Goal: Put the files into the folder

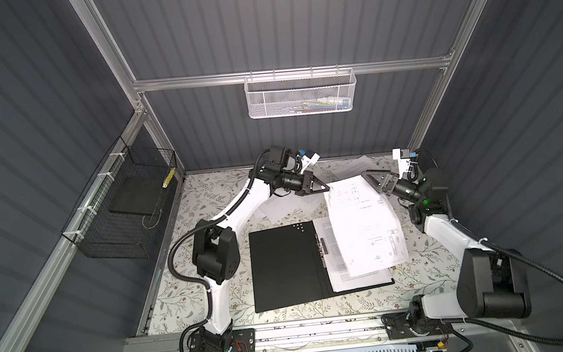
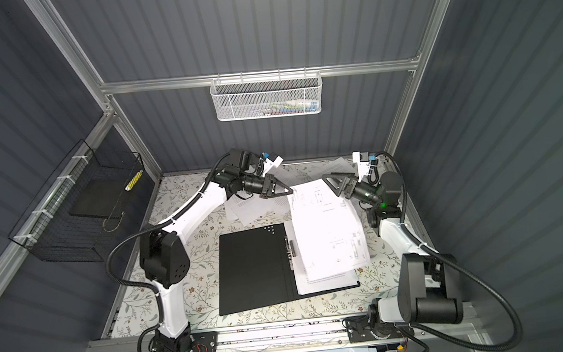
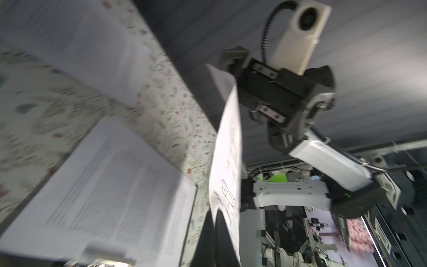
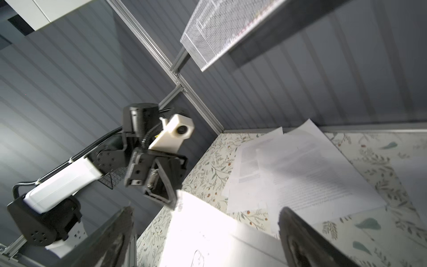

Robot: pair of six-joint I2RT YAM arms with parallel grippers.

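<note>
In both top views: holds a white paper sheet with line drawings (image 1: 363,225) by its far left corner in the clenched left gripper (image 1: 325,187), raised and bowing down over the right half of the flat folder (image 1: 283,266), open with its black inside up on the floral-patterned table (image 1: 213,292). Poses the right gripper (image 1: 371,180), spread wide and empty, just beside the sheet's other far corner; contact impossible to tell. Finds printed white sheets (image 1: 360,279) filed beside the metal spine clip (image 1: 320,246), and loose white sheets (image 1: 282,206) on the table beyond the folder.

From the left wrist: catches the held sheet edge-on (image 3: 227,150), slack and blurred.

From the right wrist: confirms a pinch at the very corner (image 4: 175,201).

Judged from here: may slip from so small a bite. May settle askew, since it reaches past the folder's right edge. May crease or tear if gripped at the bow and pulled two ways. May also drag the filed pages out of line.
</note>
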